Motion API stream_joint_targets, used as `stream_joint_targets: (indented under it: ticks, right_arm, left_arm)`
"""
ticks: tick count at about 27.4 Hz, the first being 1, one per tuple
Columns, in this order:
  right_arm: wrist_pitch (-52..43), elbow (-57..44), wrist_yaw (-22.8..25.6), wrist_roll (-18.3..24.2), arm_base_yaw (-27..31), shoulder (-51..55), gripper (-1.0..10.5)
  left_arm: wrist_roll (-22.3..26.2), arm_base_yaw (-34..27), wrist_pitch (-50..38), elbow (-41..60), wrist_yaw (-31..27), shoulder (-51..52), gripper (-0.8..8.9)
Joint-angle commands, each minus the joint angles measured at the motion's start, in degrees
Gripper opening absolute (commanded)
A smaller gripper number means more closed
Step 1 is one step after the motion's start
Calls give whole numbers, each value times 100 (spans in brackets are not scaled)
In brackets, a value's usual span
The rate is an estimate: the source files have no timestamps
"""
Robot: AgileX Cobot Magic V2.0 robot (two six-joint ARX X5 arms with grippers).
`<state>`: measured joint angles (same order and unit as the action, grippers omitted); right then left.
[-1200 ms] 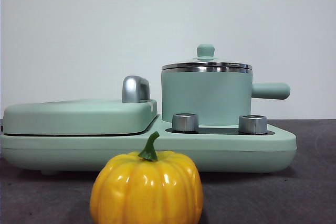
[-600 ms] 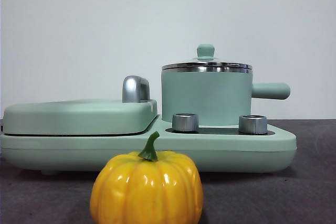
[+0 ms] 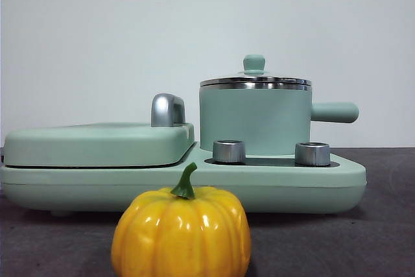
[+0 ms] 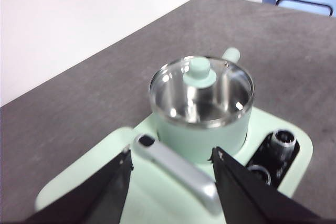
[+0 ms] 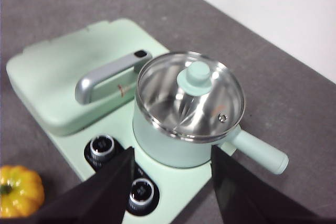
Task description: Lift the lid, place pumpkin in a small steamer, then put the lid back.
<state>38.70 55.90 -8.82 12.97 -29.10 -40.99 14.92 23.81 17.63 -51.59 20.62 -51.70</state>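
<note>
The glass lid (image 3: 255, 80) with its mint knob sits on the small steamer (image 3: 255, 121), which stands on the right part of the base appliance. The lid also shows in the left wrist view (image 4: 200, 88) and the right wrist view (image 5: 192, 94). The yellow-orange pumpkin (image 3: 181, 230) with a green stem rests on the table in front of the appliance; it also shows in the right wrist view (image 5: 19, 190). My left gripper (image 4: 172, 174) is open, high above the grill cover's handle. My right gripper (image 5: 172, 174) is open, high above the steamer and the knobs. Neither arm shows in the front view.
The wide mint base appliance (image 3: 324, 189) carries a flat grill cover (image 3: 97, 142) with a silver handle (image 3: 167, 109) on its left and two silver knobs (image 3: 228, 151) in front of the steamer. The steamer's side handle (image 3: 334, 112) points right. Dark grey table around it.
</note>
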Motion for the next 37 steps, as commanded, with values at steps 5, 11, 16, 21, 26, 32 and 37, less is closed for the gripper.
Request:
stream_joint_targets:
  ticks: [5,11,16,21,26,32,37]
  right_arm:
    - [-61,101,7,-234,11,116,230]
    - [-59,101,4,-400,9,98,230]
    - [-48,101,4,-398,9,94,230]
    - [-48,101,2,-398,9,94,230]
    - [-46,101,2,-398,9,94,230]
    - [-44,101,-2,-398,9,94,230]
    - [-44,101,-11,-398,9,94,230]
  left_arm:
    - [-605,361,-1285,-160,-22,-1080,249]
    - [-688,726,-2013,-352,-28,-2046,246]
    - [-686,992,-2323,-669,-31,-2809,246]
    - [-684,1191,-2343,-1200,-33,-3512,246]
    - [-658,1300,-2343,-1827,-33,-4188,246]
    - [-662,1322,-2323,-2339,-33,-4758,246]
    - [-638,1322,-2472,-2389,-164,-4970,246]
